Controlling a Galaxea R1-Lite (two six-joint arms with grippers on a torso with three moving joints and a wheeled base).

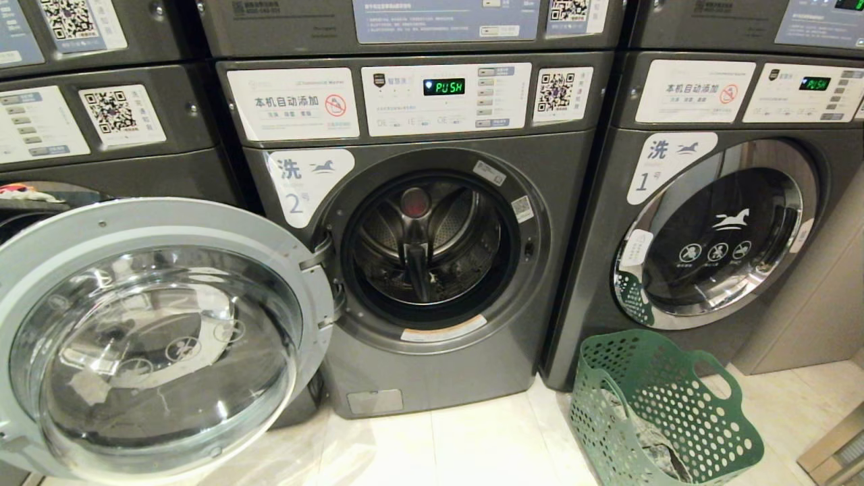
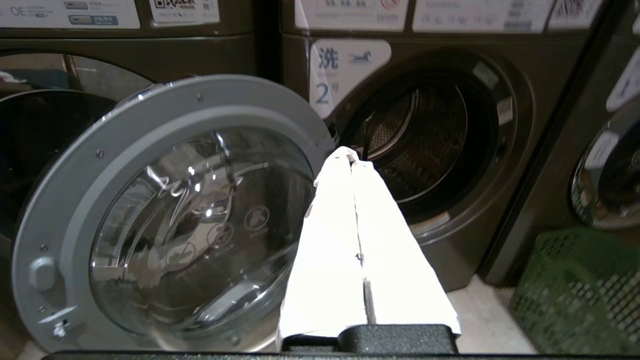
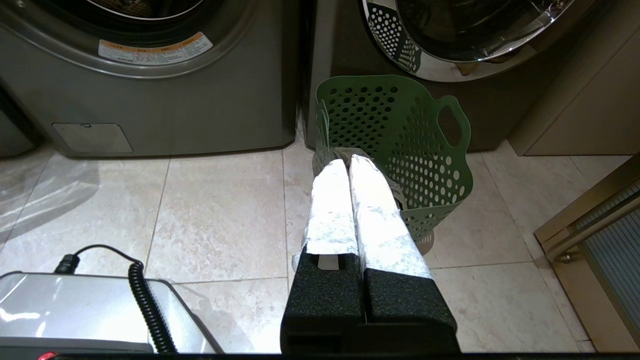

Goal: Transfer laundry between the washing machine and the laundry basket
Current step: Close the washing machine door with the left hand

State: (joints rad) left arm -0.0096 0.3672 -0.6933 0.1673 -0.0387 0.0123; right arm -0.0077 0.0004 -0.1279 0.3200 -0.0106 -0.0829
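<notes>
Lying low in the laundry basket (image 1: 665, 412) on the floor, the laundry (image 1: 658, 445) looks soft, light and limp, best pinched at a raised fold. Both the left hand (image 2: 352, 159) and right hand (image 3: 348, 161) are pressed together, empty. Beyond, the washing machine (image 1: 432, 250) stands with its door (image 1: 152, 337) swung wide

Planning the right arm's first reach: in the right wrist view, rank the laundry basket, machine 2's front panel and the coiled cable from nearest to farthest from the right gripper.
1. Laundry basket, just past the right gripper.
2. Coiled cable, off to one side, near the camera.
3. Machine 2's front panel, across the floor.
</notes>
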